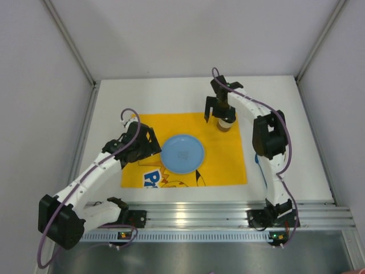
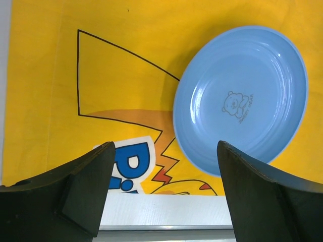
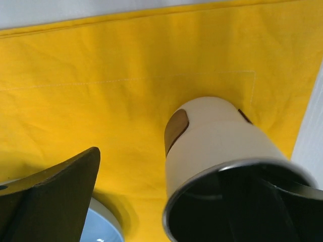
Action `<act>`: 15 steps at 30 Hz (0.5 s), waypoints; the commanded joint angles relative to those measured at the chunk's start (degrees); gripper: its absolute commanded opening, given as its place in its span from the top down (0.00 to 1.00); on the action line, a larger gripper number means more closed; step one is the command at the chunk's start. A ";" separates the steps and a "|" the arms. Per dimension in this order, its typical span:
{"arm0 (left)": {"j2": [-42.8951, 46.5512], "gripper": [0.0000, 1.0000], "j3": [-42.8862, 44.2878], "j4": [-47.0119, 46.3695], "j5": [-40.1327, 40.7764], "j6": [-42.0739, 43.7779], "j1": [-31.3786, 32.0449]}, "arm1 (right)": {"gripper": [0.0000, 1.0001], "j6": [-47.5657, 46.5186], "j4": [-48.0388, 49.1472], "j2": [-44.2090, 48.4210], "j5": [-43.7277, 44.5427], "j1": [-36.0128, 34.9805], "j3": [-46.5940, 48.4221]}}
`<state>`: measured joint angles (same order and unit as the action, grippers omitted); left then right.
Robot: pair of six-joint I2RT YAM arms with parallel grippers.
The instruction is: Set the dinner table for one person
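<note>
The dinner table [image 1: 171,97] is a wide white surface that fills the space between the grey walls [image 1: 45,68]. A metal rail [image 1: 228,214] runs along its near edge, where the two arms are fixed. A yellow cloth [image 1: 228,160] with a cartoon print lies flat on the table, closer to the near edge than to the far one.

A blue plate [image 1: 182,153] rests on the cloth, about in its middle. It is round and shallow, and the left wrist view shows a small bear drawing in its centre. A cup [image 1: 226,123] stands on the cloth near the far right corner, with its mouth up. It is cream coloured with brown patches, and it has a dark inside and a shiny rim.

The left gripper [image 1: 154,142] hangs just beside the left side of the plate. Its jaws are spread wide with only cloth between them, and it holds nothing.

The right gripper [image 1: 219,114] is right above the cup. Its jaws are released and stand far apart. One of its fingers [image 3: 50,201] is outside the cup on the left, with a clear gap to the cup wall. The other one appears inside the cup's mouth. Whether it touches the wall, the pictures do not show.
</note>
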<state>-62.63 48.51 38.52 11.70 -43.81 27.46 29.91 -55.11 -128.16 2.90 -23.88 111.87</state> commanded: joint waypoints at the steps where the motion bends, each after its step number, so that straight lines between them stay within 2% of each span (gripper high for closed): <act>1: 0.06 0.13 -0.52 0.15 1.31 0.66 -0.13 | 0.04 -0.55 0.97 2.12 0.44 -0.56 2.73; 4: -1.79 0.13 0.00 -0.99 0.34 1.01 -0.04 | 0.02 -1.52 -0.78 5.63 1.93 -0.38 3.87; 11: -7.23 0.14 0.09 -6.35 -2.30 1.89 -0.04 | 0.01 -3.89 -5.69 21.08 0.36 2.69 3.35; 15: -13.11 0.15 1.76 -8.99 -5.11 2.68 -0.13 | 0.01 -5.91 -7.73 32.07 3.85 6.99 -6.02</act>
<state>-72.77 48.53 34.17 8.93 -42.61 27.46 26.30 -58.59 -106.45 3.62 -20.49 110.13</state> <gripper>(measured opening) 0.852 0.990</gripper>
